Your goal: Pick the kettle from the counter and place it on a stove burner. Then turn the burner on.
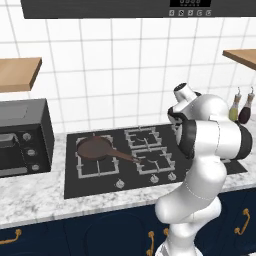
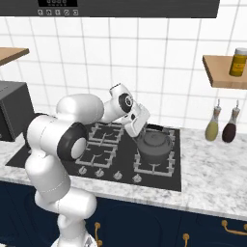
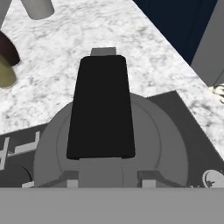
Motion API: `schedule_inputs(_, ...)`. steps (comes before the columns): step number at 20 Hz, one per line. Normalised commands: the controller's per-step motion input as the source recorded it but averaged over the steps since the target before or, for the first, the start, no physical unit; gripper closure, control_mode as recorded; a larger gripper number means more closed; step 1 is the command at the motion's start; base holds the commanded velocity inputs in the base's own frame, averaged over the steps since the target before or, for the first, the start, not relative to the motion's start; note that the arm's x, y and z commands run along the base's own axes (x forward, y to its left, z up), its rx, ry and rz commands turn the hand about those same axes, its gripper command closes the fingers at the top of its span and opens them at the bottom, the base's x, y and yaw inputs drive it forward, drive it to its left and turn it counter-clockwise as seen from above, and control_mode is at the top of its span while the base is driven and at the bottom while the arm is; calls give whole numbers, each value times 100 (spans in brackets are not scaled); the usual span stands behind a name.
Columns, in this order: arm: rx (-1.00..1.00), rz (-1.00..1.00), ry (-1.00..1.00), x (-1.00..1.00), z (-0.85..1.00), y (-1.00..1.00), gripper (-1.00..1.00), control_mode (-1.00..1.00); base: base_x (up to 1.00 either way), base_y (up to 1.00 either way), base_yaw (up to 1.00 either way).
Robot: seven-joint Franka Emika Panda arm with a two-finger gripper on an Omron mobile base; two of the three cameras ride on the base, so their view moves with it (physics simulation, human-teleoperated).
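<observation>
The kettle [image 2: 154,146] is seen seated on the front right burner of the black cooktop [image 2: 170,181], well clear of the counter [image 2: 212,171]; its base appears squarely carried by the grate, so the placing step is judged complete. In the hand view the dark handle [image 3: 101,107] runs straight up the middle, above the round grey kettle body [image 3: 162,144], which suggests the hand was lined up along the handle for a top grasp.

The gripper [image 2: 139,131] is held just over the kettle, at its handle. The fingertips are seen at the bottom of the hand view, standing open on either side of the handle, not clasping it.

The brown frying pan [image 1: 95,148] is noted on the cooktop's left burner, well apart from the kettle. Two bottles [image 2: 221,124] stand on the counter to the right of the cooktop, against the tiled wall.

The burner knobs [image 2: 116,175] lie in a row along the front edge of the cooktop. Turning on the kettle's burner is judged to be what remains.
</observation>
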Motion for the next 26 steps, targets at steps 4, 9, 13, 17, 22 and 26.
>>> schedule_inputs(4,0,0,0,1,18,0,-100,-100,0,0,0)
schedule_inputs(9,0,-2,0,10,36,1,-100,-100,0,0,0)
schedule_inputs(13,0,0,-3,-33,55,0,-100,-100,0,0,0)
schedule_inputs(17,0,0,-20,-100,57,1,-100,-100,0,0,0)
schedule_inputs(22,0,4,-30,-100,61,2,-100,-100,0,0,0)
schedule_inputs(26,0,37,1,-100,13,-1,-100,-100,0,0,0)
